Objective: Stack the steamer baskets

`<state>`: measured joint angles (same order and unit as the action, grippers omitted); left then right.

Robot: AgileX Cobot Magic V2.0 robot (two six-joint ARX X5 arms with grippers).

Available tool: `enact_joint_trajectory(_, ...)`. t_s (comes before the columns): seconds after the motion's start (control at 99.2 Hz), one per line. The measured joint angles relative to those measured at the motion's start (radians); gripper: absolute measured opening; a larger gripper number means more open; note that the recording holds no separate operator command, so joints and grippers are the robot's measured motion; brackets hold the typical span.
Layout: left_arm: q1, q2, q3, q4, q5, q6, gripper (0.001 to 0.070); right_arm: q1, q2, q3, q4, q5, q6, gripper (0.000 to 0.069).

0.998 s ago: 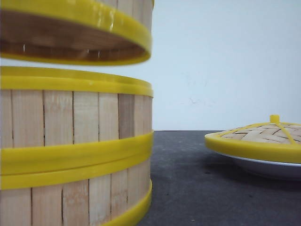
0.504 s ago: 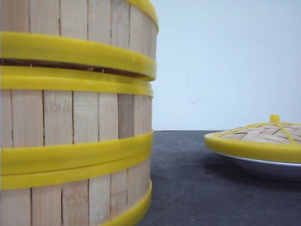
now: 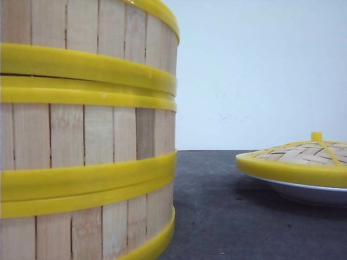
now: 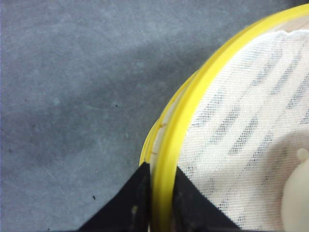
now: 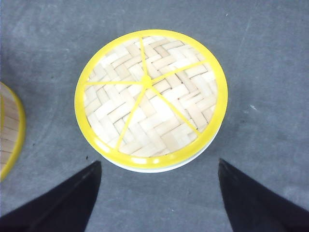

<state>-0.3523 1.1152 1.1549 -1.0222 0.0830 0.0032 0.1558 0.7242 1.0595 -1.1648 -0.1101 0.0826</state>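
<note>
Front view shows three round bamboo-slat steamer baskets with yellow rims [image 3: 87,135] stacked at the left, the top one's lower rim resting on the rim beneath. Left pincer [image 4: 161,203] is clamped on the top basket's yellow rim [image 4: 188,106]. Dark grey tabletop [image 3: 227,216] lies bare between the stack and the woven domed bamboo lid [image 5: 150,99] on its white plate [image 3: 303,192]. Right pincer [image 5: 157,193] hangs spread wide beside the lid.

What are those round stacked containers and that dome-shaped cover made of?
The steamer baskets: walls look like pale bamboo or wood slats, grain visible; the glossy yellow bands seem plastic. The lid looks like woven bamboo strips in a yellow, probably plastic, rim.
</note>
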Motion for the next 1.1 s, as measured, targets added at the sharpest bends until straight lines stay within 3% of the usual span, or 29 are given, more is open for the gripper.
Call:
enact_joint_trajectory(0.988,0.0,0.003,0.0,-0.023,-0.013,-0.026,0.0025,0.0,0.0,0.0,0.0,0.0,0.0,0.0476)
enact_joint_trajectory(1.099,0.0,0.003,0.0,-0.02,-0.01,-0.031,0.0058,0.0,0.0,0.0,0.0,0.0,0.0,0.0476)
